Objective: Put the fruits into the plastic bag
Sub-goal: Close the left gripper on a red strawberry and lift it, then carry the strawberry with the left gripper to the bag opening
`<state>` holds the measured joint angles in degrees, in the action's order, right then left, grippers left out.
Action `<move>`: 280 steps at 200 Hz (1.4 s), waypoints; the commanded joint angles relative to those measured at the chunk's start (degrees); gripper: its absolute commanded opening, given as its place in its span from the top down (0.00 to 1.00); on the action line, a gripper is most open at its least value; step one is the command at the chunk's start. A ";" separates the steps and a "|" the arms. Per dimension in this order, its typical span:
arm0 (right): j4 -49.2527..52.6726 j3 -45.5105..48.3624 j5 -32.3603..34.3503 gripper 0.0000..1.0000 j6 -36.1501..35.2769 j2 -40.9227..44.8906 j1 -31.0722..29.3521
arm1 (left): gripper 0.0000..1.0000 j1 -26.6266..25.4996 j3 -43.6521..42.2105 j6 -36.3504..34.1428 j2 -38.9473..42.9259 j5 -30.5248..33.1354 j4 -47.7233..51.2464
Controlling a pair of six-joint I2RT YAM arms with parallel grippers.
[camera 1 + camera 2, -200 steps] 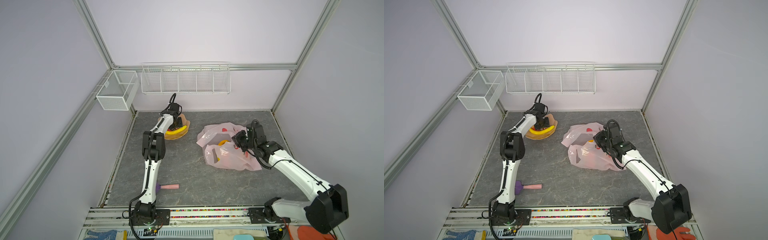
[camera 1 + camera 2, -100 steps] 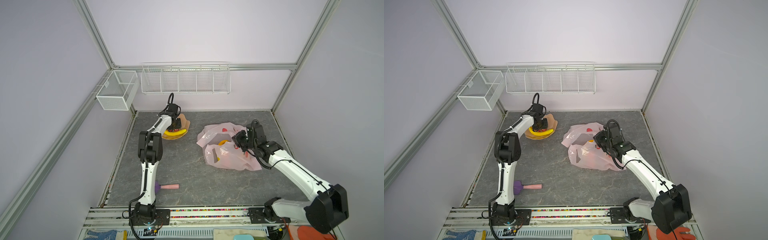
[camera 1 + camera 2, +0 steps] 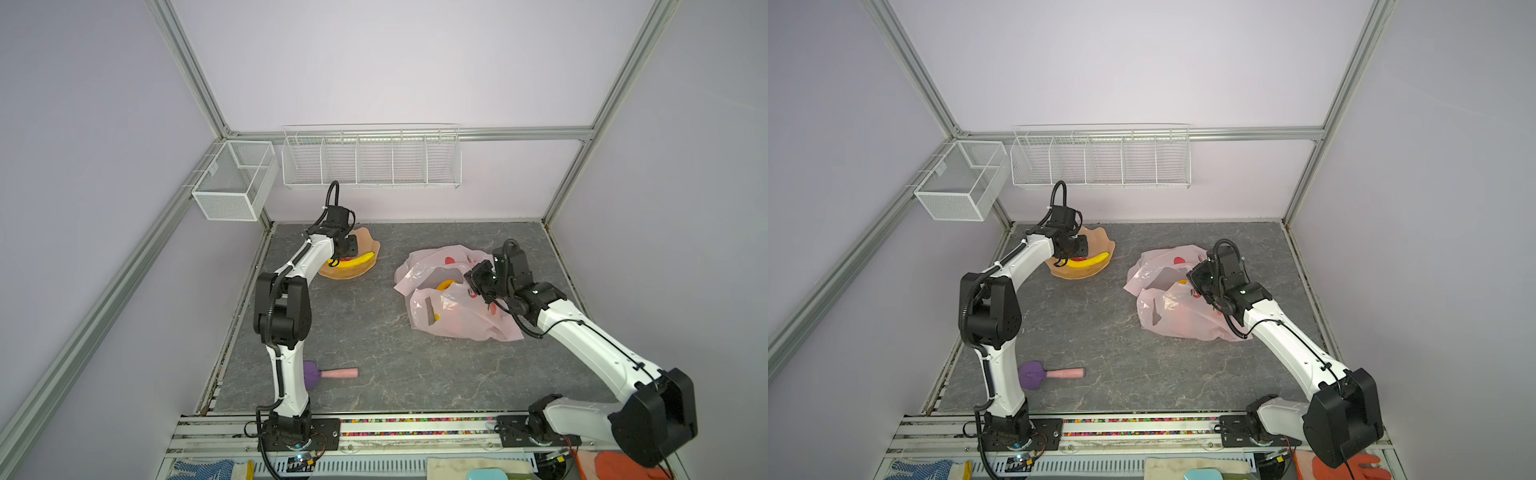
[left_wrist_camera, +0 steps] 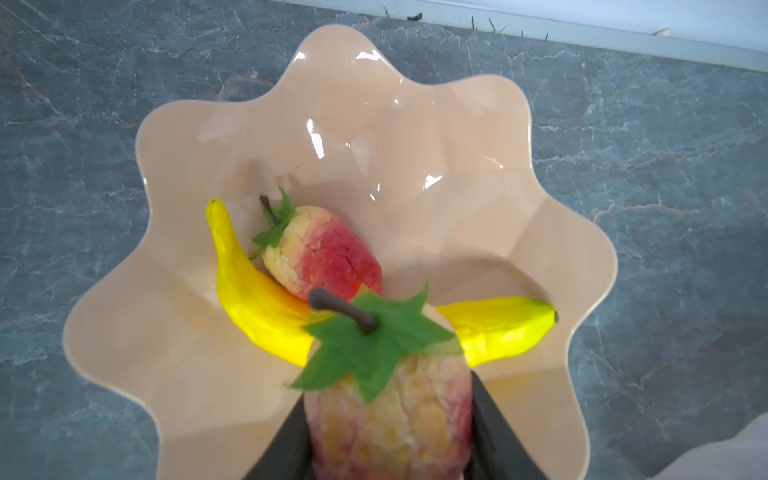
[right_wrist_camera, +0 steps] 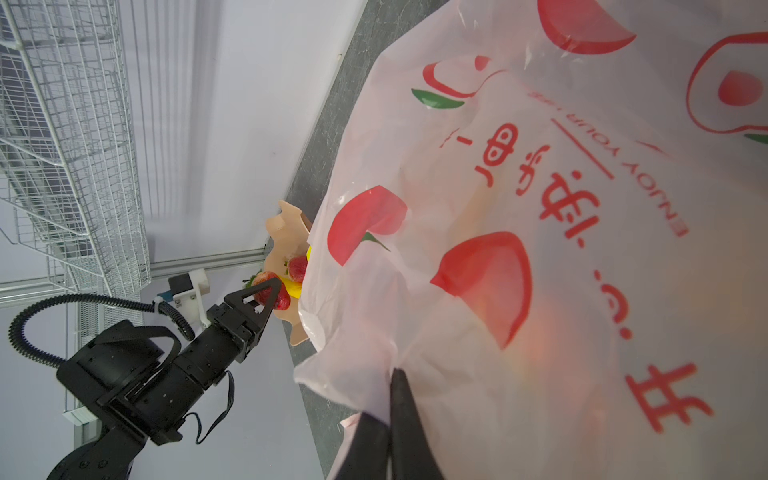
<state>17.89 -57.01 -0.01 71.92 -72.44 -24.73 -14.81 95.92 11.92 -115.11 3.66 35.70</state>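
My left gripper [image 4: 390,399] is shut on a red-and-yellow strawberry [image 4: 386,419] with green leaves, held just above the peach scalloped bowl [image 4: 374,104]. Under it in the bowl lie a second strawberry [image 4: 328,253] and a yellow banana [image 4: 249,299]. In both top views the left gripper [image 3: 345,249] hangs over the bowl [image 3: 353,272] at the back left. The pale pink plastic bag [image 3: 457,316] lies at the right, a yellow fruit [image 3: 444,284] showing in its mouth. My right gripper [image 5: 394,374] is shut on the bag's [image 5: 540,249] edge.
A purple-headed, pink-handled utensil [image 3: 328,372] lies near the front left, beside the left arm's base. White wire baskets [image 3: 370,160] hang on the back wall and another wire basket [image 3: 235,180] on the left rail. Bare grey floor separates bowl and bag.
The left arm's elbow has swung left and toward the front while its gripper stays over the bowl. The right arm and the bag have not moved.
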 commanded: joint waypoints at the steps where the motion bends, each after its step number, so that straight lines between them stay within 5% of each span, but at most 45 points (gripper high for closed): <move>1: 0.57 -0.47 0.44 0.94 -0.20 1.59 0.33 | 0.69 -1.67 -4.09 -3.00 7.05 1.21 -1.51; 66: 1.27 -0.91 -0.39 0.94 -1.26 1.84 0.35 | 0.71 -9.00 -25.08 -11.44 28.16 -6.93 -6.69; 108: 1.86 -0.65 -0.87 0.94 -1.74 2.21 0.33 | 0.75 -13.97 -27.91 -21.38 33.51 -13.29 -5.41; 197: 2.37 0.04 -1.23 0.94 -1.98 3.23 0.15 | 0.79 -20.73 -18.37 -40.61 22.72 -21.88 -1.15; 280: 1.89 0.71 -1.36 0.94 -1.70 3.89 0.11 | 0.79 -23.95 -7.88 -41.25 10.29 -23.55 0.20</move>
<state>19.70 -56.99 -1.15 70.22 -69.84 -24.73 -38.06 85.23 -28.16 -102.26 -17.93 35.07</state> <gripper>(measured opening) 0.062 0.427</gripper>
